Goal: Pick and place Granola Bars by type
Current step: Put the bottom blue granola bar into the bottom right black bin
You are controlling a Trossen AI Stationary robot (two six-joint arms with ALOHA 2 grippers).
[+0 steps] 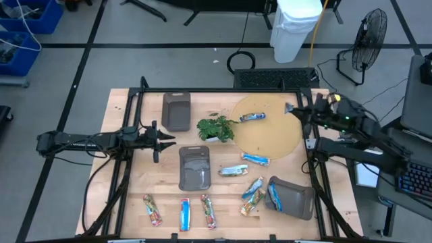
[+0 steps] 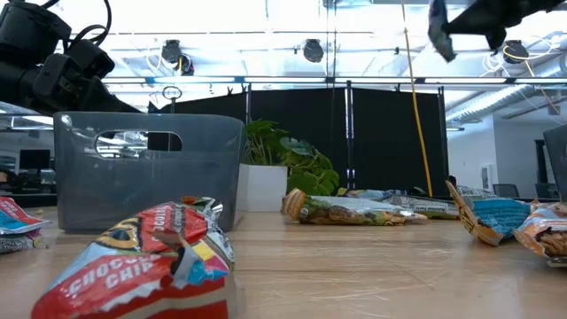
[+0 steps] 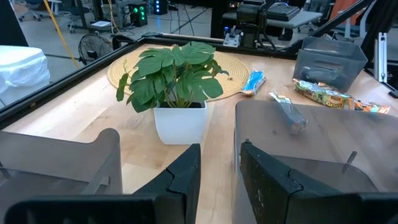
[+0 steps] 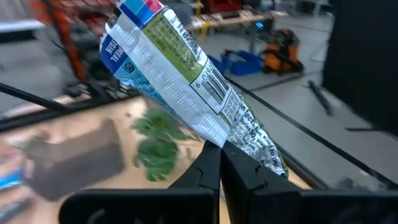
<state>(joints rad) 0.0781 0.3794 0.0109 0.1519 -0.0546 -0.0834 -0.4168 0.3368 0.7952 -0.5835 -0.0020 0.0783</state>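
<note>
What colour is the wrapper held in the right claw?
Blue and white wrapper, with a green panel; right wrist view.

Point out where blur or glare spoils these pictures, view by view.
Right wrist view: the held blue-silver bar is sharp, the table and plant behind it smeared. Low view: the red bar looms soft up close, and ceiling lights glare white. Left wrist view: the plant is crisp. High view: evenly lit.

The granola bar [image 4: 186,81] pinched in the right gripper [image 4: 219,163] wears a glossy, crinkled foil-like wrapper. Below that gripper lies a matt, woven-looking round mat [image 1: 266,125] on the pale, smooth wooden table [image 1: 229,202]. Ahead of the left gripper [image 3: 219,163], the trays [image 3: 298,149] look like semi-matt grey plastic.
</note>
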